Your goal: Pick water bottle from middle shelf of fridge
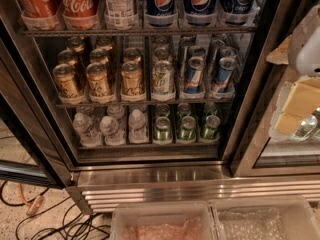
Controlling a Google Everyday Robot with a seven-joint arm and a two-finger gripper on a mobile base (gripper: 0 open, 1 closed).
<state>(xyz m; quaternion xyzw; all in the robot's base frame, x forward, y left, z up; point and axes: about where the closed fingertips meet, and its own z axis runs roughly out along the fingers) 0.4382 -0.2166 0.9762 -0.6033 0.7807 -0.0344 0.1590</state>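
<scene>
Open fridge (150, 176), front view, with the middle shelf (150, 145) taken as reference. On the left half of the middle shelf stand the clear, white-capped bottles. The water bottle (110, 128) is one of several alike, upright in the front row with a like bottle on each side of it and more behind. The right half of the shelf holds green cans (186, 128) in rows. The rack directly above the middle shelf carries gold cans (99, 81) at left and blue cans (222, 74) at right. The rack above that carries Coca-Cola cans (77, 4) and Pepsi cans (200, 1). Below the shelf runs the slatted steel base, and lower still sit two translucent bins (160, 219). Cables (55, 224) lie on the floor, down and to the left of the shelf. The gripper (299, 106) hangs to the right of the middle shelf, outside the fridge frame, well apart from the bottles. It is spread open.
</scene>
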